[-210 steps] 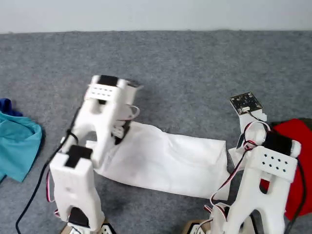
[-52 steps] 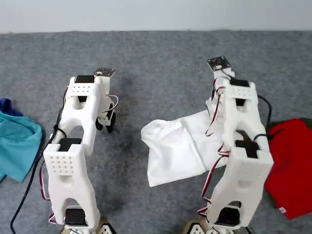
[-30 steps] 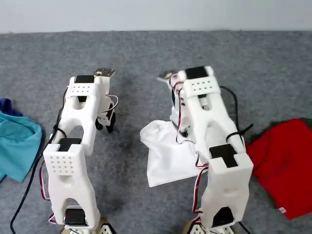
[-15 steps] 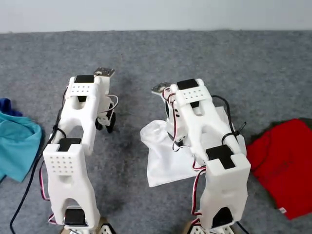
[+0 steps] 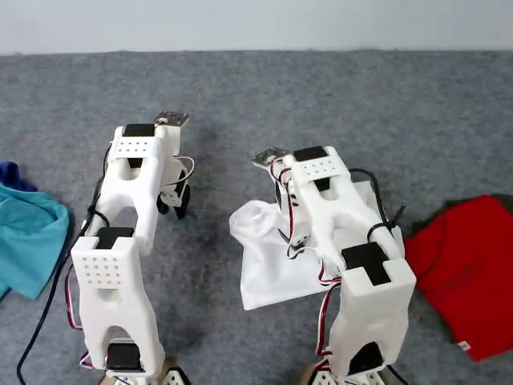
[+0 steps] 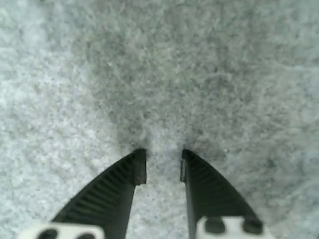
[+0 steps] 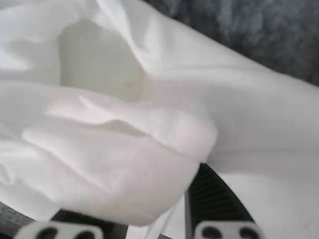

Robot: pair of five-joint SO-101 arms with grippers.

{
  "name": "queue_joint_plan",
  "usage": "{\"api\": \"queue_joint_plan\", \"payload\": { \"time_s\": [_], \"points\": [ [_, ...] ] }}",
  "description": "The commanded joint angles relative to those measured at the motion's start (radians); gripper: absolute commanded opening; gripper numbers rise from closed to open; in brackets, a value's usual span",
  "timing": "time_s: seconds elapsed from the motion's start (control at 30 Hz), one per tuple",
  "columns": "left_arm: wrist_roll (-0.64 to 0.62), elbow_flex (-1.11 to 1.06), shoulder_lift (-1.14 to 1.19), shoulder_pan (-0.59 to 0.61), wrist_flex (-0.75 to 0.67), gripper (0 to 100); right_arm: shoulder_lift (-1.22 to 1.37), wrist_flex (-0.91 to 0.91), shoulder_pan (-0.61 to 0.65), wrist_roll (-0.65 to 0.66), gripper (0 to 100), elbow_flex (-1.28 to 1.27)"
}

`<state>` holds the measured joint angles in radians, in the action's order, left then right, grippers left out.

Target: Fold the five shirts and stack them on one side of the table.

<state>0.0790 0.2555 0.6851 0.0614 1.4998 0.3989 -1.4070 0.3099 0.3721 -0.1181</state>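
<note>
Moved: my right arm has swung in from the red-shirt side and come down over the white shirt (image 5: 268, 265), which was stretched out long across the counter (image 5: 240, 88) and is now doubled into a shorter heap; my left arm has let go and pulled off to the side.
White shirt: nearest me, mid-counter, half-folded, with its edges uneven.
Right fingers (image 7: 214, 199): closing on a bunched fold of the white shirt, and the cloth drapes over one of them.
Red shirt (image 5: 469, 265): at my right edge, rumpled and unfolded.
Teal shirt (image 5: 28, 233): at my left edge, loose, with a dark blue garment (image 5: 10, 175) just behind it.
Left fingers (image 6: 124, 181): slightly parted, holding nothing, over bare counter.
Progress: early, I judge. One shirt is mid-fold, no stack has been started, and I cannot make out a fifth shirt.
</note>
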Motion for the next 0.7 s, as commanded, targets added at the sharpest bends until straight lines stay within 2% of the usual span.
{"api": "queue_joint_plan", "payload": {
  "time_s": [0.0, 0.17, 0.67],
  "points": [
    [-0.008, -0.002, 0.005, 0.020, -0.017, 12, -0.022, 0.002, 0.007, 0.003, 0.6, 0.000],
    [-0.008, -0.002, 0.005, 0.020, -0.017, 12, -0.033, 0.001, -0.027, 0.003, 1.1, 0.000],
    [-0.008, -0.002, 0.005, 0.018, -0.017, 12, -0.286, -0.117, -0.093, 0.005, 1.0, -0.002]
  ]
}}
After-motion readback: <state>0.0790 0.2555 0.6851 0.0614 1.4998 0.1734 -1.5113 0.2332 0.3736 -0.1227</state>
